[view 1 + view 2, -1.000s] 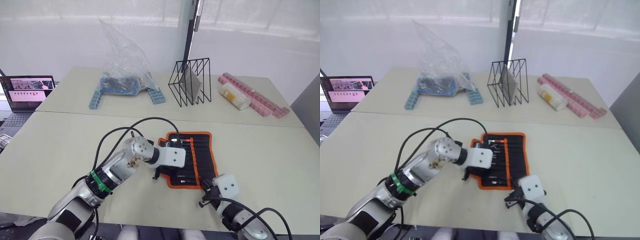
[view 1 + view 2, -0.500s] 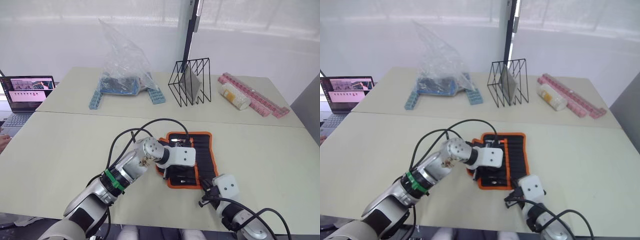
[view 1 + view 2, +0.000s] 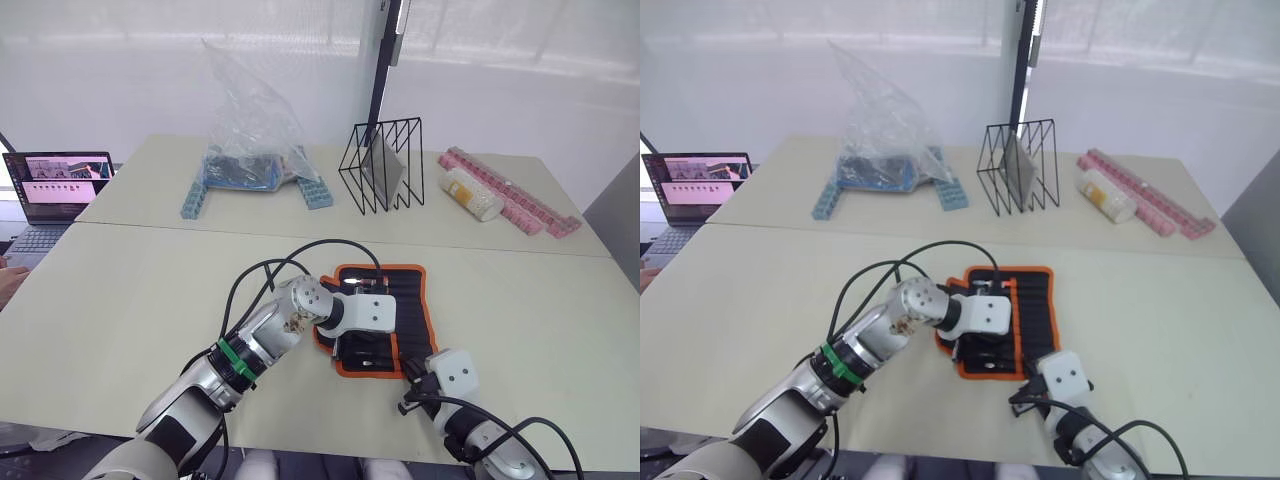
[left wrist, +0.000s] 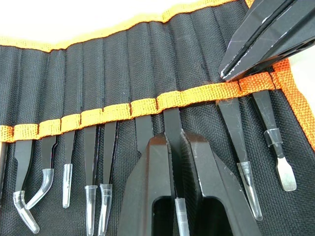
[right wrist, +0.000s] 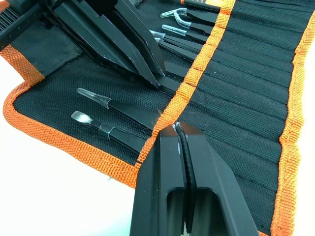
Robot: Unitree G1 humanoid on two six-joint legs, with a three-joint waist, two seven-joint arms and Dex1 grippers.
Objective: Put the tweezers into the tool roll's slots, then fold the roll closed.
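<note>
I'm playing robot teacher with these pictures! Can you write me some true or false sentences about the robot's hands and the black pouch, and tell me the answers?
1. The tool roll lies open on the table. True.
2. The left gripper holds one of the tweezers. True.
3. The right gripper is wide open. False: its fingers are shut at the orange band.
4. The slots are all empty. False: several hold tools.

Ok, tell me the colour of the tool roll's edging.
Orange, on the tool roll, clearest in the left wrist view.
</note>
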